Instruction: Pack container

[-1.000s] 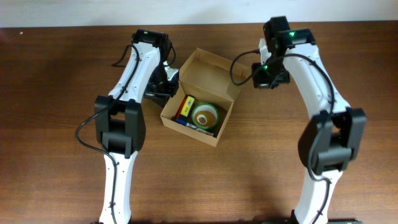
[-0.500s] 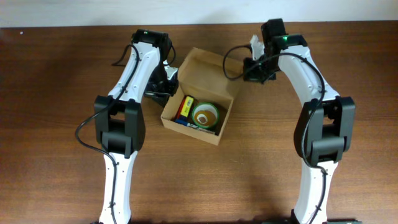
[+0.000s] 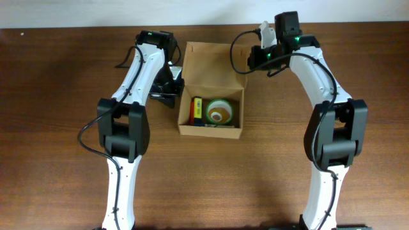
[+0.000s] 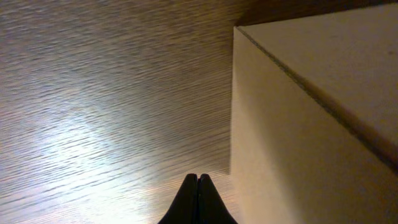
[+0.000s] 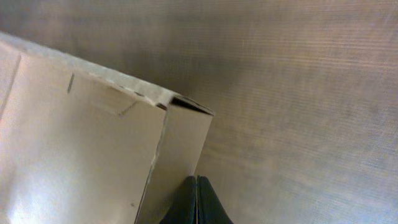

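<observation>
On the dark brown wooden bench (image 3: 57, 128), toward its far side and between the two arms, stands the small tan cardboard box (image 3: 211, 130), the container. It stands square to the bench edges, and its hinged flap lid (image 3: 208, 64) is open and stands up on the far side. Inside lie a greenish roll of tape (image 3: 210, 112) with a tan core and, to the left of it, a flat yellow object (image 3: 198, 107) next to some thin red and blue things which are too small to name.

The bench has a fine straight grain across its whole surface. In both wrist views the light makes a broad pale glare on the wood, so the brown looks nearly grey there. Beyond the far edge of the bench a white strip (image 3: 64, 13) runs along the top of the overhead view. Whether it is a wall or a floor I cannot tell, and no more of the room is visible.

The left end effector (image 4: 198, 183) is low beside the left wall of the box, with its two black fingers pressed together and gripping nothing. The right end effector (image 5: 197, 183) is at the far right corner of the box, next to the flap, and its fingers are also pressed together and empty. Whether either one touches the cardboard, I cannot tell.
</observation>
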